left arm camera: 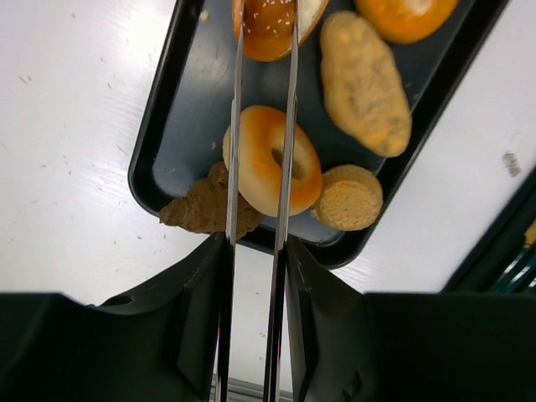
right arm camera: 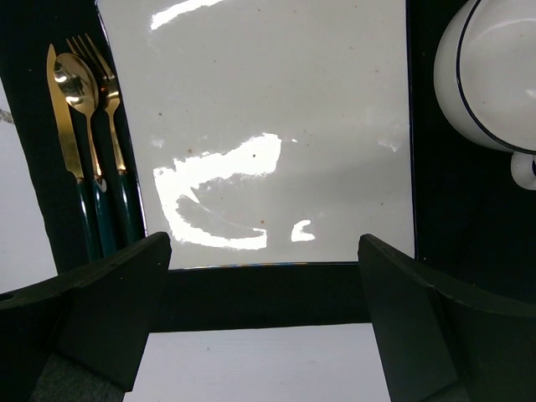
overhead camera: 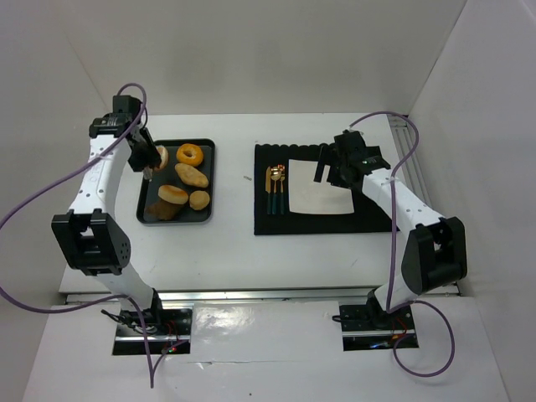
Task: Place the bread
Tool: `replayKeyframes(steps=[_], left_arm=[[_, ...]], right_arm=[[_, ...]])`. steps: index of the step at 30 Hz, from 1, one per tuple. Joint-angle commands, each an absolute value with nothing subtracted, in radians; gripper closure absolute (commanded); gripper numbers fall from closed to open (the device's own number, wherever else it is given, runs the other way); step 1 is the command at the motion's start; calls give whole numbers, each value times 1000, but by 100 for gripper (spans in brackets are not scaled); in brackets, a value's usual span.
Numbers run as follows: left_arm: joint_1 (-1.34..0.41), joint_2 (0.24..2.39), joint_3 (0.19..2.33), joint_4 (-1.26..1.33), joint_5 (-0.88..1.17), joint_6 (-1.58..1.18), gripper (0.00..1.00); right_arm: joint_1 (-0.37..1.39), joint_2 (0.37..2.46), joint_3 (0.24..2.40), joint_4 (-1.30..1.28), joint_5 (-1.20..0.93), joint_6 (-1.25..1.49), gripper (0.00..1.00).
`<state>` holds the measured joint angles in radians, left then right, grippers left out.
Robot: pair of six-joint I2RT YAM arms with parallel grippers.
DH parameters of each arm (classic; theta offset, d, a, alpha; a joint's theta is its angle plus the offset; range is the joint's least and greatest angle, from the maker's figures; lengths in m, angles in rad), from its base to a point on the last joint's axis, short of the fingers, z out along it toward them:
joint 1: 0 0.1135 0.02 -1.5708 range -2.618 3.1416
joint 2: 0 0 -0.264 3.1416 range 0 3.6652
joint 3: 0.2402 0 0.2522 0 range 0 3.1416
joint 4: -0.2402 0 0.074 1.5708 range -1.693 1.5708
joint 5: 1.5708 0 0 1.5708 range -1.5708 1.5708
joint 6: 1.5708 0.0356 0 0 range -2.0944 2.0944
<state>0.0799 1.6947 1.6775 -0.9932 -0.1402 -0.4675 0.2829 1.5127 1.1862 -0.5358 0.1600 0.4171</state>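
Note:
My left gripper (left arm camera: pixel 255 243) is shut on a pair of metal tongs (left arm camera: pixel 289 126). The tong tips pinch a sesame bun (left arm camera: pixel 270 25) held above the black tray (left arm camera: pixel 193 109). In the top view the left gripper (overhead camera: pixel 144 157) and bun (overhead camera: pixel 160 156) are over the tray's far left corner (overhead camera: pixel 207 149). A white square plate (overhead camera: pixel 320 188) lies on a black mat (overhead camera: pixel 368 219) at the right. My right gripper (overhead camera: pixel 329 165) is open and empty over the plate. In the right wrist view it (right arm camera: pixel 264 243) is above the plate's (right arm camera: pixel 276 92) near rim.
The tray also holds a ring bagel (left arm camera: pixel 272 159), a dark croissant (left arm camera: pixel 201 209), a round roll (left arm camera: pixel 350 198), an oblong bread (left arm camera: pixel 364 82) and a glazed donut (overhead camera: pixel 190 154). Gold cutlery (right arm camera: pixel 84 126) lies left of the plate. A white mug (right arm camera: pixel 494 75) stands to its right.

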Motion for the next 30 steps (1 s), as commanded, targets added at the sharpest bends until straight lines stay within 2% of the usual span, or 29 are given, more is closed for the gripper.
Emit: replayKeyframes(steps=[1,7,11,18,25,27,30], left_arm=[[62,1612,1779,-1012,-132,-433,74],[-104,1640,1885,-1022,-11,-435,75],[-323,1736,1960,-1009,12,-492,76],[-578,1880,1950,-752,137,-587,76],[-682,2118,2140,-703,196,-611,76],[-695,2167,2207,-703,219,-611,76],[-704,2238,2258,-724,219,-611,68]], right_arm=[[291,1505,1239,-502,161,405,0],[291,1465,1249,-511,183,405,0],[282,1411,1249,-532,218,416,0],[218,1214,1183,-621,400,474,0],[199,982,1143,-658,463,517,0],[199,971,1132,-682,463,517,0],[190,982,1144,-730,488,517,0]])
